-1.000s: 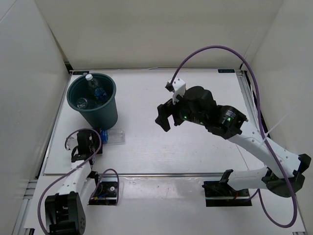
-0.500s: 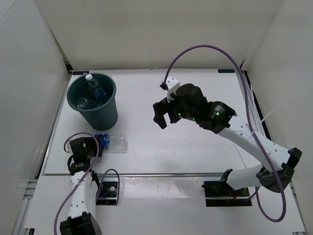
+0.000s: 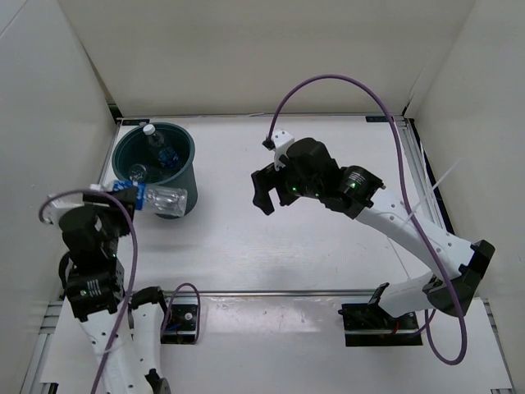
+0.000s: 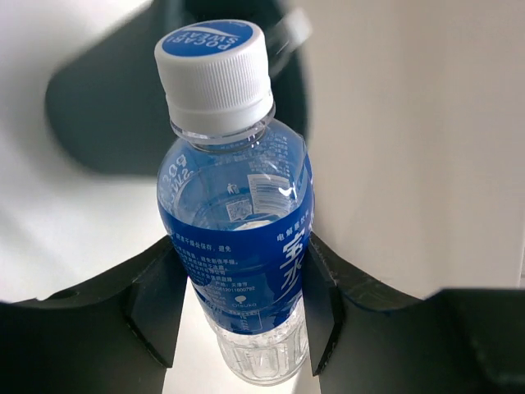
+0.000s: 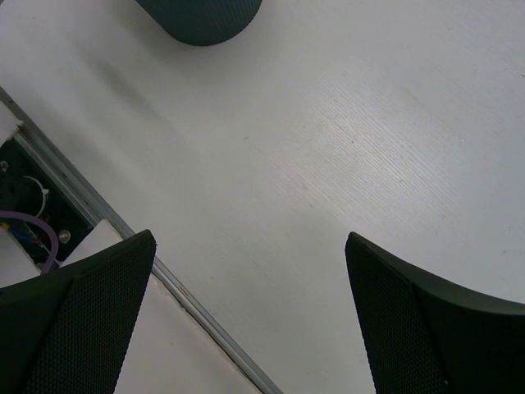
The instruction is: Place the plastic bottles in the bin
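Note:
My left gripper (image 3: 135, 195) (image 4: 242, 279) is shut on a clear plastic bottle (image 3: 164, 199) (image 4: 234, 246) with a blue label and white cap, held off the table. In the top view the bottle lies level across the near wall of the bin (image 3: 184, 176), a round dark teal bucket. The bin shows blurred behind the cap in the left wrist view (image 4: 107, 115). Inside it lie a clear bottle with a white cap (image 3: 150, 133) and blue label (image 3: 168, 156), and another bottle (image 3: 137, 172). My right gripper (image 3: 264, 197) (image 5: 246, 246) hangs open and empty over mid-table.
A metal rail (image 5: 197, 312) (image 3: 287, 292) runs along the table's near edge, with cables and arm bases (image 3: 373, 316) below it. White walls enclose the table on three sides. A rounded dark teal edge, probably the bin (image 5: 201, 20), shows at the top of the right wrist view.
The left gripper closed on the blue-labelled bottle that lay on the table and lifted it up to the bin's near side. The right arm drifted slightly left.

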